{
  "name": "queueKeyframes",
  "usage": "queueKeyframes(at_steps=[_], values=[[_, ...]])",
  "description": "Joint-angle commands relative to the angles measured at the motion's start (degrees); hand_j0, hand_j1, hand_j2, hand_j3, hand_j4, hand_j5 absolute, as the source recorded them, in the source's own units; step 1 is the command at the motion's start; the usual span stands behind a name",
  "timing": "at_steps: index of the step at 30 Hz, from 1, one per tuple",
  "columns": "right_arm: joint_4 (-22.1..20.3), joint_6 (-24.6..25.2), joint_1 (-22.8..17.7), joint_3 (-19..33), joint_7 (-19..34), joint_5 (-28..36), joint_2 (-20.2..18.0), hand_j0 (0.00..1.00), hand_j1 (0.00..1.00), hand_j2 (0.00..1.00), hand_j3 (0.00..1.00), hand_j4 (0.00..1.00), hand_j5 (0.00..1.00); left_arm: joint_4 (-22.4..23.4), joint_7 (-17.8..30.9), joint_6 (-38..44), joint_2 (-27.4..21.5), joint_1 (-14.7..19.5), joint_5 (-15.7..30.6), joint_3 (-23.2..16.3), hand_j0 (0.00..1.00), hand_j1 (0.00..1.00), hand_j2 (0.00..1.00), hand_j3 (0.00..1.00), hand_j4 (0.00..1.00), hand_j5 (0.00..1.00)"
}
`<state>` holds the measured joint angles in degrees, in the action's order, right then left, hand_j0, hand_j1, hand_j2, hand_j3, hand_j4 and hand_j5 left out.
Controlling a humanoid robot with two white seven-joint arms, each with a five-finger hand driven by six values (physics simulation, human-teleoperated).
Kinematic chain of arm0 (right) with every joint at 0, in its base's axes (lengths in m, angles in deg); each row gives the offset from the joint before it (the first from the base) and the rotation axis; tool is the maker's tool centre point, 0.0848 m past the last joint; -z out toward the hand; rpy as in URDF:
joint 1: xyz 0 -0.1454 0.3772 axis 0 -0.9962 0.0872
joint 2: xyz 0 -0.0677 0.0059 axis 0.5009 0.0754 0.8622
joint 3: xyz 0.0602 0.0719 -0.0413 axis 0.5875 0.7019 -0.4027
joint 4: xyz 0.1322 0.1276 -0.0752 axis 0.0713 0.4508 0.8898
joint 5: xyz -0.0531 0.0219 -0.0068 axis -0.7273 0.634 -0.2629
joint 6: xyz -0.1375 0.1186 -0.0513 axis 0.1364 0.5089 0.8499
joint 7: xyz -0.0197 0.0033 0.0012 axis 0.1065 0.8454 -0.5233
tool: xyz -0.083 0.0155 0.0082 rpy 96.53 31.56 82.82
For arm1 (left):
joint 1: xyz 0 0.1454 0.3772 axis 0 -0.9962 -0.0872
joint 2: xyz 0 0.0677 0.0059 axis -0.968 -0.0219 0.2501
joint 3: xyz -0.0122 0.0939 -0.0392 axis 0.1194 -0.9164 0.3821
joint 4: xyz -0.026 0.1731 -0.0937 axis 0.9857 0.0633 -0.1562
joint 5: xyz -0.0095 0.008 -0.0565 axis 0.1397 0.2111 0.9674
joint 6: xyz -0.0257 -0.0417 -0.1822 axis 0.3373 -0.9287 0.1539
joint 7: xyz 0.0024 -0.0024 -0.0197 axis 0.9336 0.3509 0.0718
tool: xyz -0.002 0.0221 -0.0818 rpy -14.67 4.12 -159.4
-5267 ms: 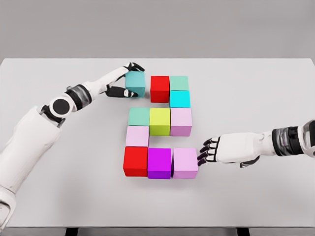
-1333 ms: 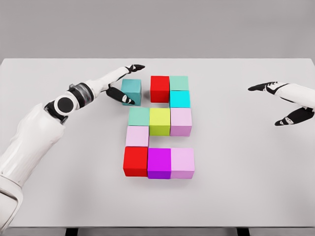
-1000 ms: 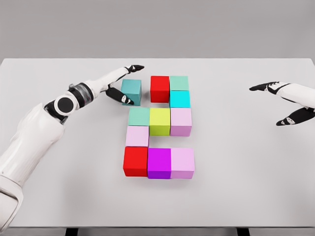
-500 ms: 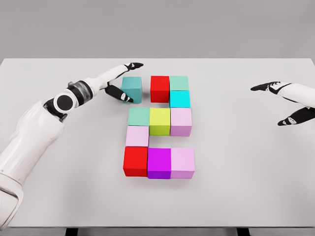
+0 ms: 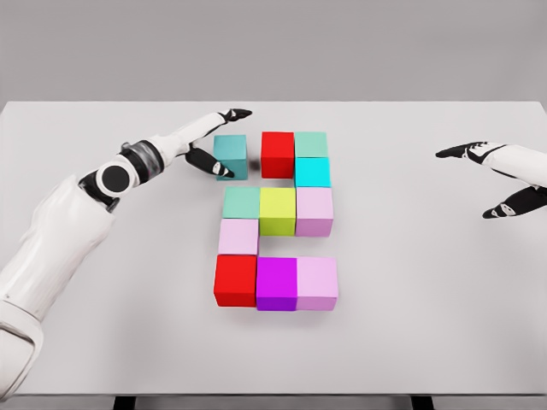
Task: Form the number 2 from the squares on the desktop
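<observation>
So my left hand [image 5: 209, 141] is up in the upper left part of the frame, fingers spread wide and holding nothing, with the dark teal cube [image 5: 231, 156] sitting between my long finger reaching past its far edge and my thumb down at its near left corner; looks like the thumb tip is touching it but I can't tell for sure. That teal cube sits just left of the red cube [image 5: 278, 154] with a thin gap between them, so it's beside the top row, not flush. The rest of the top row is a mint green cube [image 5: 311, 143], and a cyan cube [image 5: 313, 172] sits right under that. Middle row in the center of the frame: a sea-green cube [image 5: 242, 202], a yellow-green cube [image 5: 278, 210] and a pale pink cube [image 5: 314, 211], all packed together. Below the sea-green one is a light pink cube [image 5: 238, 236], then the bottom row is another red block [image 5: 236, 279], a magenta cube [image 5: 277, 283] and a lilac cube [image 5: 317, 282], touching side by side. Everything's on the white table [image 5: 427, 325]. My right hand [image 5: 496, 175] is way off at the right edge, well apart from the blocks, fingers open and empty.
</observation>
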<state>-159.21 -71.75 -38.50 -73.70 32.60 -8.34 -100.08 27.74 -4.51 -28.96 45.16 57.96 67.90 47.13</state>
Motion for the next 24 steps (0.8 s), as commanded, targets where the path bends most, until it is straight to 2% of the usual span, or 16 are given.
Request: queueKeyframes(at_steps=[1,10,17,20,24], values=[[0.0,0.2,0.0,0.0,0.0,0.4,-0.1,1.00,1.00,1.00,1.00,1.00,1.00,0.0,-0.1,0.0,0.1,0.0,0.1,0.0,0.99,0.99,0.99,0.99,0.99,0.99],[-0.1,0.2,0.0,0.0,0.0,0.4,-0.1,1.00,1.00,1.00,1.00,1.00,1.00,-0.9,-0.1,0.0,-0.9,-0.2,1.1,0.1,0.99,0.99,0.99,0.99,0.99,0.99],[-0.1,0.2,0.0,0.0,0.0,0.4,-0.1,1.00,1.00,1.00,1.00,1.00,1.00,-6.3,0.0,0.0,-5.9,-1.0,2.6,0.1,0.99,0.99,0.99,0.99,0.99,0.99],[0.0,0.2,0.0,0.0,0.0,0.4,-0.1,1.00,1.00,1.00,1.00,1.00,1.00,-10.4,0.4,-0.1,-10.8,-1.3,5.8,-0.2,0.99,0.99,0.99,0.99,0.99,0.99],[0.0,0.2,0.0,0.0,0.0,0.3,-0.1,1.00,1.00,1.00,1.00,1.00,1.00,-19.5,0.6,0.0,-19.9,-4.7,13.1,-0.5,1.00,1.00,1.00,1.00,1.00,1.00]])
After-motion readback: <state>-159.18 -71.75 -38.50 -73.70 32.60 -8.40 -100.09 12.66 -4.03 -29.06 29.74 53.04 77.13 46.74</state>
